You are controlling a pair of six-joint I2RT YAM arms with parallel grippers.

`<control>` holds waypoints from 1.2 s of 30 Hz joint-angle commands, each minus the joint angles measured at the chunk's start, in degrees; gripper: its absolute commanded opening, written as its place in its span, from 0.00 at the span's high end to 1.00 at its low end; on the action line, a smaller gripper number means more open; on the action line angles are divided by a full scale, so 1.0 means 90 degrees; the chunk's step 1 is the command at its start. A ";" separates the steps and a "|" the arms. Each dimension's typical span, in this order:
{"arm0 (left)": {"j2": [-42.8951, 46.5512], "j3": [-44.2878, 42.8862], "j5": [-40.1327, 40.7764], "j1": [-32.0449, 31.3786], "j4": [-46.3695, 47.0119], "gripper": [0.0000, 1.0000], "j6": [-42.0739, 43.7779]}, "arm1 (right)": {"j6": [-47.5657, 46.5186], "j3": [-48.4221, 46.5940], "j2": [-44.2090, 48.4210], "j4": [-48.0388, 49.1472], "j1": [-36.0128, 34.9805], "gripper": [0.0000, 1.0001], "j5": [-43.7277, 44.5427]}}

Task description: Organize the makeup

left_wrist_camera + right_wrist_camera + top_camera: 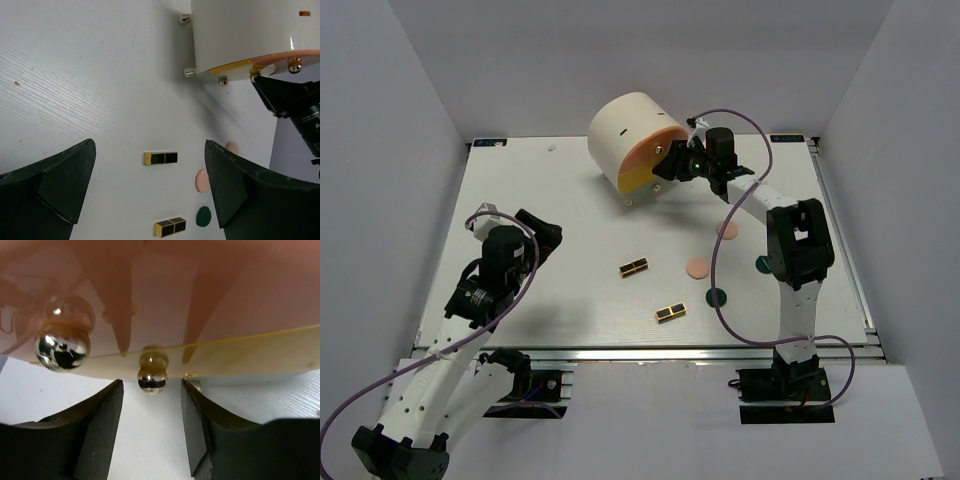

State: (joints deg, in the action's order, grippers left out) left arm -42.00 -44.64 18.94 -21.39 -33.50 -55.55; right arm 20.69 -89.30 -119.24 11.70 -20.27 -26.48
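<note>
R fingers [672, 162] are up at the cylinder [625, 135], far-centre of the surface [520, 190], right on its orange-yellow front [645, 165]. R wrist cam: fingers part-open, straddling the small knob [152, 380] w/ a gap each side. Not touching it, gripping nothing. A bigger knob [62, 347] sits off to the left in that view. Cylinder's inside is hidden from every cam, so can't tell what it holds.

L fingers [515, 228] are spread full wide and empty, hovering over the left part of the surface, well apart from the makeup.

Makeup is all out loose on the surface, centre to right, in front of the cylinder.
- Two black-and-gold palettes: one [634, 267] mid-surface, the other [670, 312] nearer the bases.
- Peach disc [696, 267] just right of the first palette.
- 2nd peach disc [728, 229] further back, partly under the R arm [790, 250].
- Green disc [717, 297] between the near palette & the R arm.
- 2nd green disc [763, 264] hard by the arm, part hidden.

All pieces lie flat & apart from one another. L wrist cam shows both palettes, both peach discs & one green disc beyond its open fingers.
</note>
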 commanded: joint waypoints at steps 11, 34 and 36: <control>-0.0050 -0.0118 -0.0112 -0.0006 0.0196 0.02 0.0049 | 0.0367 -0.0127 -0.0081 0.0701 -0.0101 0.66 0.0169; -0.0050 -0.0128 -0.0210 -0.0006 0.0235 0.02 0.0039 | 0.0153 -0.0147 -0.0159 0.0663 -0.0160 0.76 0.0296; -0.0070 -0.0089 -0.0307 -0.0006 0.0313 0.02 0.0068 | 0.0075 0.0019 -0.0013 0.0643 -0.0150 0.81 0.0257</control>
State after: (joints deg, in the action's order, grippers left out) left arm -42.87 -44.64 17.30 -21.39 -32.01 -55.48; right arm 23.22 -89.14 -120.40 15.31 -21.37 -24.27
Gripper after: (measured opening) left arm 0.983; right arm 0.332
